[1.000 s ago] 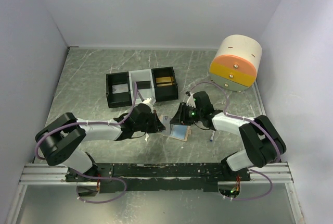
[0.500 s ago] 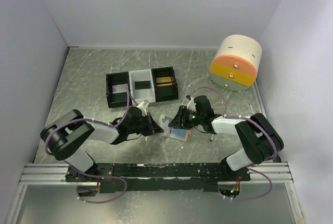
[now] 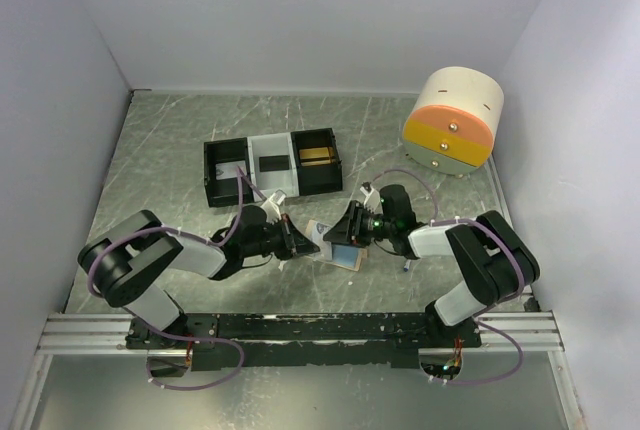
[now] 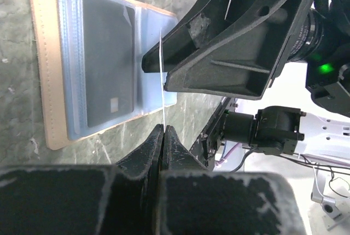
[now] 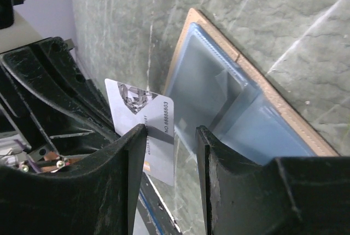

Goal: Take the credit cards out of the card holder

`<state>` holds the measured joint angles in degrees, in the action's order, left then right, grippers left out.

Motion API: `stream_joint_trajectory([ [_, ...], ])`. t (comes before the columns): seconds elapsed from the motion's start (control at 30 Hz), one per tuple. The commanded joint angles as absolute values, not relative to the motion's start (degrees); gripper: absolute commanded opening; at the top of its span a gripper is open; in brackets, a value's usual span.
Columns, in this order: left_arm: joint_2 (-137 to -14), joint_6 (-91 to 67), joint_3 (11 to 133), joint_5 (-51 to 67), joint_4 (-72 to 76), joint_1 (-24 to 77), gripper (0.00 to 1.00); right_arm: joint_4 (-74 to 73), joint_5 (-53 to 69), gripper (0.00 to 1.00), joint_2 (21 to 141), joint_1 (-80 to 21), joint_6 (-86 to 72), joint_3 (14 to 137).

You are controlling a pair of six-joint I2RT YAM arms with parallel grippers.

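Card holder (image 3: 344, 253) flat, open, blue inside up, long axis roughly left-right.

Left arm (image 3: 215, 250) and right arm (image 3: 430, 238) blocked both sides of the card holder (image 3: 343, 253); bench (image 3: 170, 140) beyond lay open up to the tray (image 3: 272, 164). Drum (image 3: 452, 122) stood far right.

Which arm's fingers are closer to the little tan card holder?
Right. The right fingers, open, hang over the open card holder; the left fingers sit just off it, pinching a card.
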<state>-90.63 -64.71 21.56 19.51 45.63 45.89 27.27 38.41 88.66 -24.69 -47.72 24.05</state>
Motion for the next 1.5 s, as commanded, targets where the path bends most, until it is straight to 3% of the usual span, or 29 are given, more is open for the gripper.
stream_joint_trajectory([
  [0.0,-91.8,-65.8,21.4,22.0,52.5,45.6,0.07,35.1,43.6,0.41,89.6,-24.4,-51.1,22.6],
  [0.47,-89.8,-66.0,19.9,20.6,55.8,45.6,0.07,47.4,48.2,0.29,89.6,-22.7,-58.7,17.9],
  [0.9,-88.7,-65.0,20.9,21.9,56.4,45.6,0.07,60.1,54.5,0.26,85.8,-21.3,-65.7,16.0],
  [1.3,-86.8,-62.8,22.6,23.4,53.4,45.6,0.07,65.2,56.4,0.13,86.0,-20.7,-68.8,16.1],
  [1.47,-86.8,-64.4,21.9,24.2,56.0,45.6,0.07,67.4,56.8,0.01,86.3,-20.7,-70.2,16.4],
])
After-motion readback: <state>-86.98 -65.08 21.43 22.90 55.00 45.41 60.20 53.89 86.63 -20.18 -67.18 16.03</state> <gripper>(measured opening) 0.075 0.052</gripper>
